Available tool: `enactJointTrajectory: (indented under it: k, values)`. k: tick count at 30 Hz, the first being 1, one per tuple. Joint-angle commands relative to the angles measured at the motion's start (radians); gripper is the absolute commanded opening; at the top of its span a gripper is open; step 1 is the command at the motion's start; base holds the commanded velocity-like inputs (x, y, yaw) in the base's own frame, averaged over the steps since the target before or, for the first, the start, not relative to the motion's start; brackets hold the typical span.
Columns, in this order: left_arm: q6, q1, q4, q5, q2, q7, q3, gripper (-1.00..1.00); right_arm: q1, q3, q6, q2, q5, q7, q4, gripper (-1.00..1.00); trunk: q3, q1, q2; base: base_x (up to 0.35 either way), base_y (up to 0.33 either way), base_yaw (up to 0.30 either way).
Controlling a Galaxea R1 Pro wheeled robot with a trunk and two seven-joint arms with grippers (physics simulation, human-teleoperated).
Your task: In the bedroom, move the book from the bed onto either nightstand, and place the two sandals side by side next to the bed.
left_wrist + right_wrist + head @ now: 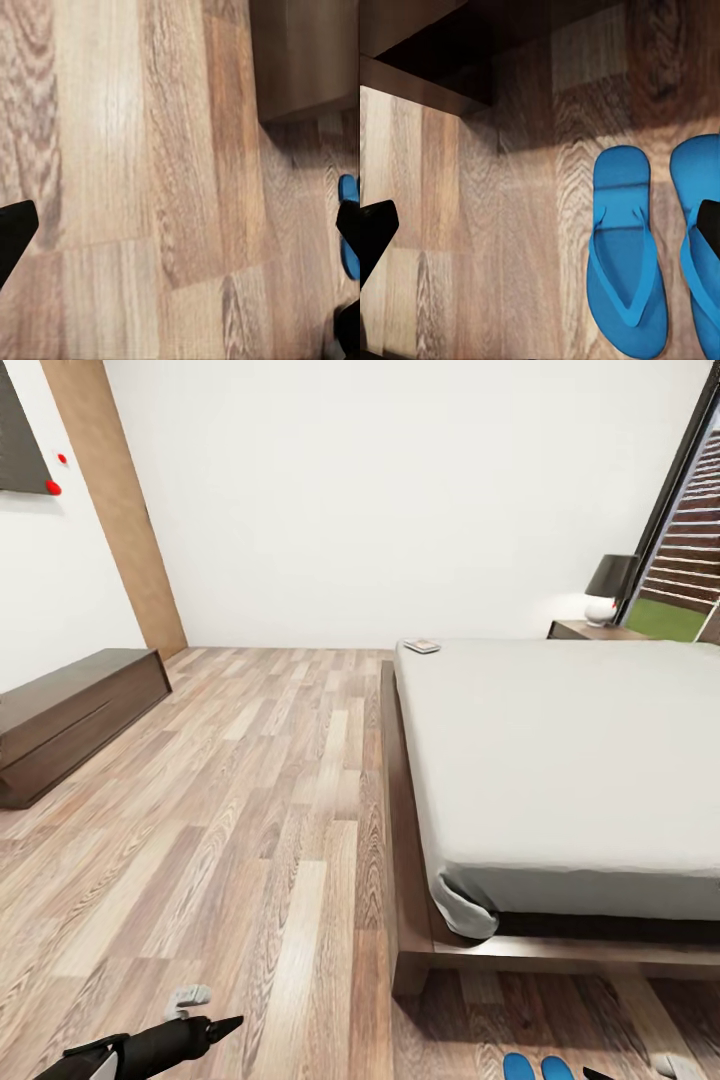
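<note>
The two sandals (pixel 626 251) lay flat on the wood floor (pixel 230 810) just under the right gripper (pixel 540 232), side by side and almost touching, near the foot of the bed (pixel 560 760). In the right wrist view their long axes ran parallel, crossing the line between the two dark fingertips (pixel 375 232) rather than following it. One sandal sat whole between those tips, and the other reached partly behind the far one. The tips stood well apart at the two edges of that view, holding nothing.

The left gripper (pixel 180 232) hung over bare planks with its fingers spread and empty too, a slice of blue at the far side of its view beyond one fingertip. In the head view the left arm (pixel 150 1048) pointed toward the bed's corner.

With the sandals already paired beside the bed, the part left was probably the book (pixel 422 646). It rested on the mattress at its far left corner, well away from both grippers and straight ahead along the side of the bed. A nightstand (pixel 590 630) with a lamp (pixel 608 588) stood beyond the far right corner, by the window. The left arm, on the open floor side, looked the nearer one for a reach, though the robot would likely have to roll forward first.
</note>
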Motion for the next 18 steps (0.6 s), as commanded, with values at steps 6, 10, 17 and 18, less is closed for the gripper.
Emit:
enactJointTrajectory:
  k: [6, 10, 17, 18]
  values:
    - [0.009, 0.000, 0.000, 0.003, -0.003, -0.002, 0.004, 1.00, -0.001, -0.006, 0.009, 0.000, 0.002, 0.005, 0.000, 1.00, 0.022, -0.006, 0.008, 0.000, 0.000, 0.000]
    - [0.009, 0.000, 0.000, 0.003, -0.004, 0.000, 0.003, 1.00, -0.001, -0.006, 0.009, 0.000, 0.002, 0.005, 0.000, 1.00, 0.034, -0.022, 0.036, 0.000, 0.000, 0.000]
    - [0.009, 0.000, 0.000, 0.003, -0.006, 0.001, 0.003, 1.00, -0.001, -0.006, 0.009, 0.000, 0.002, 0.005, 0.000, 1.00, 0.056, -0.048, 0.085, 0.000, 0.000, 0.000]
    - [0.009, 0.000, 0.001, 0.003, -0.009, 0.001, 0.003, 1.00, -0.001, -0.006, 0.009, 0.000, 0.002, 0.005, 0.000, 1.00, 0.059, -0.052, 0.092, 0.000, 0.000, 0.000]
